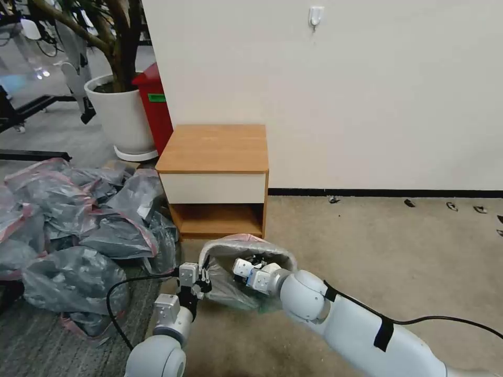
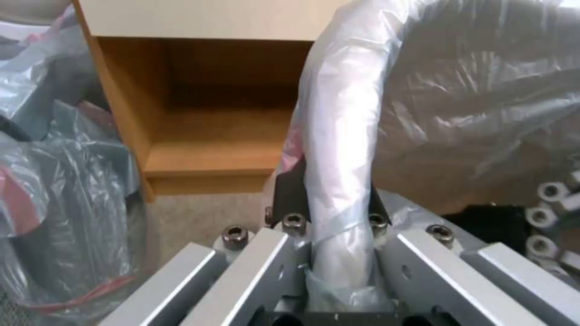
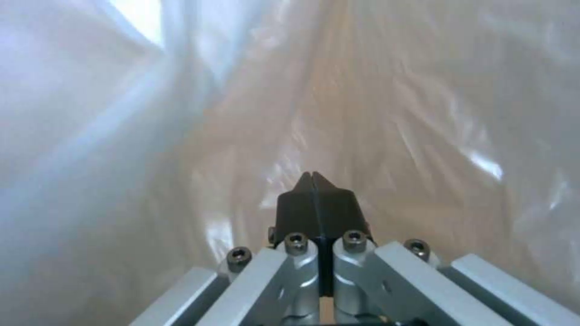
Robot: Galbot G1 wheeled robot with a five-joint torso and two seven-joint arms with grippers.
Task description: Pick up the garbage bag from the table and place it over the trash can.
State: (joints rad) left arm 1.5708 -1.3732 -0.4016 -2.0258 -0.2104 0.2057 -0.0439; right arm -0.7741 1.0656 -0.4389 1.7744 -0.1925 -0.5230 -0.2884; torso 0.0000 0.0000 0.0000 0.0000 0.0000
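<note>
No trash can shows in front of the table (image 1: 215, 146), whose top is bare. The translucent grey garbage bag (image 1: 230, 293) hangs open in the air, its pink-red band along the far rim. My left gripper (image 1: 205, 272) is at the left edge of the bag's mouth. In the left wrist view its black fingers (image 2: 289, 190) clamp the bag's gathered edge, so the left gripper (image 2: 332, 181) is shut on the bag there. My right gripper (image 1: 252, 261) reaches down inside the open bag. It (image 3: 312, 179) is shut with nothing between its pads, and bag film surrounds it.
A big heap of grey bags (image 1: 78, 225) lies on the floor left of the table. A red bin (image 1: 154, 104) and a white plant pot (image 1: 118, 112) stand behind it. The wall runs behind the table. Open carpet (image 1: 393, 251) lies to the right.
</note>
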